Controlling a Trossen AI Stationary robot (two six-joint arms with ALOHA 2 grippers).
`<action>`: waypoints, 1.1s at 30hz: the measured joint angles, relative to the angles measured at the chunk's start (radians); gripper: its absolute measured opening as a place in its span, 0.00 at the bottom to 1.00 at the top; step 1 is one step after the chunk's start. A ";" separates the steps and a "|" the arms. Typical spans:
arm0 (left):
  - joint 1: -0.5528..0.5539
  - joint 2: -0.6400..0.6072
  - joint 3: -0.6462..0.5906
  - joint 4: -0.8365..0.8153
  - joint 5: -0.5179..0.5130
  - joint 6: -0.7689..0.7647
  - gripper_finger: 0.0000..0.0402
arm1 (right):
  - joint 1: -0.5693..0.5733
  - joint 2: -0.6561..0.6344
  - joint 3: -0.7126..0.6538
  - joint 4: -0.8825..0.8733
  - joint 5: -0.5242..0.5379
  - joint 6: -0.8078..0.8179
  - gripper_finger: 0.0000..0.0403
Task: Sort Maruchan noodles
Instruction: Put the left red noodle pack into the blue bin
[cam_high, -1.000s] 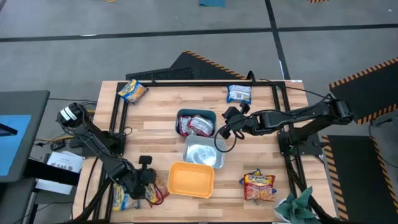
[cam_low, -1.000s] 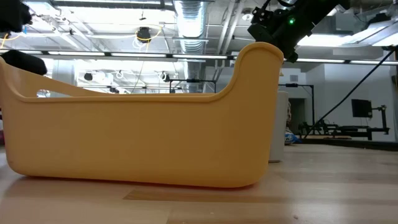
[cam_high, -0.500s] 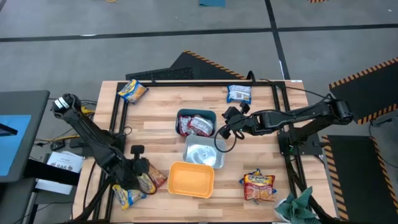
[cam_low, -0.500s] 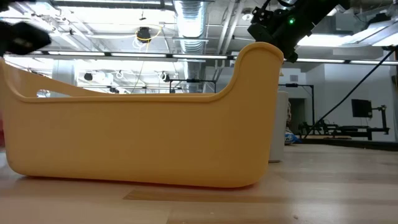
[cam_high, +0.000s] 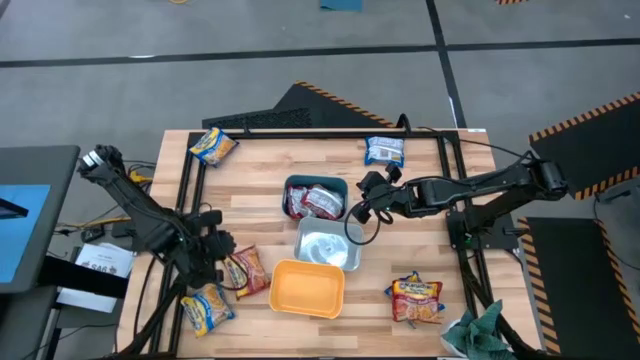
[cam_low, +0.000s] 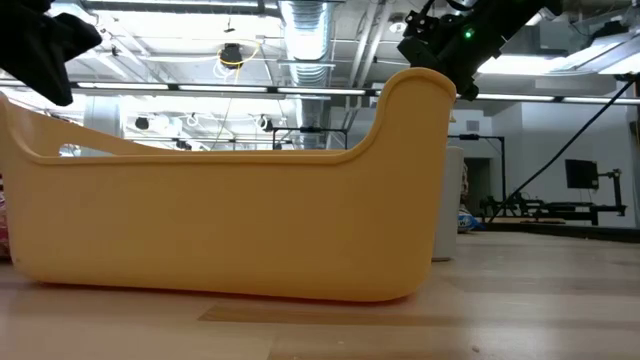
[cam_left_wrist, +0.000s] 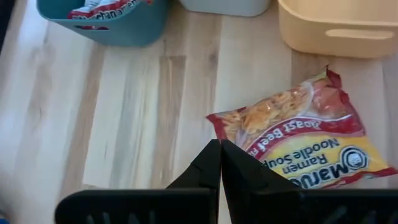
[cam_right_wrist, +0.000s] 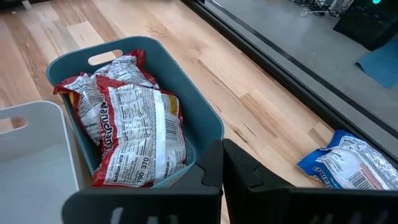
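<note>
High view: orange square plastic tub (cam_high: 306, 288) taken as landmark, sitting at the near middle of the wooden slat table (cam_high: 255, 170). Left gripper (cam_high: 213, 262) is raised well above the table just beside the tub's left wall, next to a shiny red-and-yellow Maruchan beef ramen packet (cam_high: 244, 270) lying flat between gripper and tub. Left wrist view shows the fingers (cam_left_wrist: 219, 171) pressed together, nothing between them, tips at the packet's (cam_left_wrist: 301, 140) corner edge. A yellow-orange ramen packet (cam_high: 208, 308) lies flat left of the tub, nearer the table's front edge. Pale-blue square tub (cam_high: 327, 246) touches the orange tub on its far side; beyond it, the teal square tub (cam_high: 313, 198) holds red-silver ramen packets (cam_right_wrist: 134, 127). Right gripper (cam_high: 362, 211) hangs above the table, beyond the orange tub, just right of the teal tub; right wrist view shows its fingers (cam_right_wrist: 217, 165) closed on nothing. Blue-white packet (cam_high: 384, 150) and second yellow-orange packet (cam_high: 211, 146) lie well beyond the tub at the far edge. Red-yellow packet (cam_high: 417, 298) lies right of the tub.
</note>
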 joint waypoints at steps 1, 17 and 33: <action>0.005 0.000 0.000 0.003 0.003 0.016 0.00 | 0.000 0.000 0.000 0.000 0.000 0.000 0.05; -0.100 -0.035 -0.121 0.271 0.041 0.111 0.00 | -0.002 0.000 0.000 -0.002 0.000 0.000 0.05; -0.086 -0.319 -0.226 0.331 0.124 0.109 0.00 | 0.000 0.000 0.000 -0.001 0.000 0.025 0.05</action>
